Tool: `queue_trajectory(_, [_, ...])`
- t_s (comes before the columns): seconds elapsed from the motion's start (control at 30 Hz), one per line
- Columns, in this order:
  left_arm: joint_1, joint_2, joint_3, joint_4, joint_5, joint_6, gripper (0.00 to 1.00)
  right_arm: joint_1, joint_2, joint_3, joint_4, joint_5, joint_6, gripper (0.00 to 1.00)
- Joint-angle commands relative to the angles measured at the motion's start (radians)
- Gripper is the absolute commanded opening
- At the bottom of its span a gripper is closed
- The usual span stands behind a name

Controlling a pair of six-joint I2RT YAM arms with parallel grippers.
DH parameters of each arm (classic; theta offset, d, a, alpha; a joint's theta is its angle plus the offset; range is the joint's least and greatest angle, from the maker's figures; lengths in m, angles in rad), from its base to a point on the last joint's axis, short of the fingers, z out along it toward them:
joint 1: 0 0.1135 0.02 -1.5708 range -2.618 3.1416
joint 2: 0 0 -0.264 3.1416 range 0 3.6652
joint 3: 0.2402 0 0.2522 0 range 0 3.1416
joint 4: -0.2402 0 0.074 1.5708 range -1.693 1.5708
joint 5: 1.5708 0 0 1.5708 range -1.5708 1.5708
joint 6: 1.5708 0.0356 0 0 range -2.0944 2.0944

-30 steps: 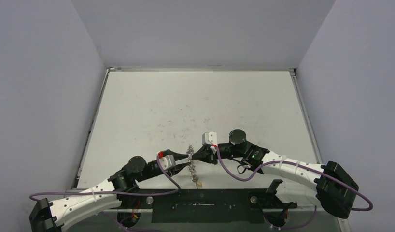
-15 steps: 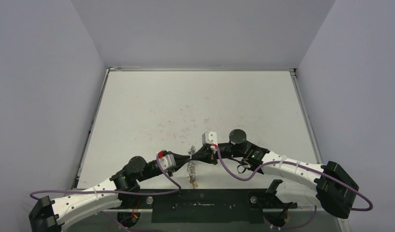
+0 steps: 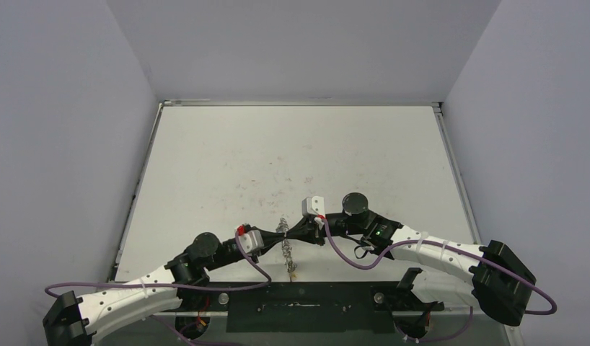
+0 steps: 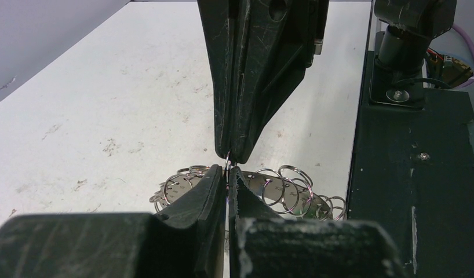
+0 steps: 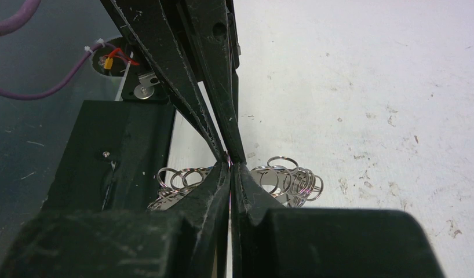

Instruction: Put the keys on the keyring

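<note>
A thin metal wire of the keyring sat between the fingertips. The left gripper (image 4: pixel 228 174) and the right gripper (image 5: pixel 230 168) were both pinched closed, tip against tip, on the keyring (image 4: pixel 281 191), and they hid its middle. The keyring was held above the table (image 3: pixel 292 158), just beside the black base plate (image 3: pixel 299 306). A tan speck (image 3: pixel 294 272), too small to identify, lay between the keyring and that plate.
</note>
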Motion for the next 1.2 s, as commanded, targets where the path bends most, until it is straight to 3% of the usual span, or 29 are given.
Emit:
queue_trajectory(0.0, [-0.003, 0.008, 0.006, 0.04, 0.011, 0.008, 0.0, -0.006, -0.044, 0.012, 0.103, -0.024, 0.007, 0.0])
queue_trajectory(0.2, [-0.003, -0.004, 0.032, -0.017, 0.0, -0.002, 0.0, -0.005, -0.043, 0.021, 0.041, 0.0, -0.025, 0.0])
queue_trajectory(0.3, [-0.003, -0.011, 0.064, -0.087, -0.014, -0.013, 0.0, -0.005, -0.043, 0.053, -0.07, 0.022, -0.075, 0.06])
queue_trajectory(0.47, [-0.004, -0.012, 0.123, -0.217, -0.028, -0.014, 0.0, -0.005, -0.068, 0.072, -0.148, 0.066, -0.128, 0.34])
queue_trajectory(0.6, [-0.003, -0.005, 0.174, -0.31, -0.038, -0.014, 0.0, -0.003, -0.088, 0.073, -0.165, 0.087, -0.144, 0.45])
queue_trajectory(0.93, [-0.005, 0.075, 0.342, -0.544, -0.04, 0.031, 0.0, 0.025, -0.052, 0.106, -0.178, 0.088, -0.158, 0.49])
queue_trajectory(1.17, [-0.005, 0.142, 0.419, -0.597, -0.049, 0.05, 0.0, 0.055, 0.025, 0.12, -0.124, 0.078, -0.13, 0.46])
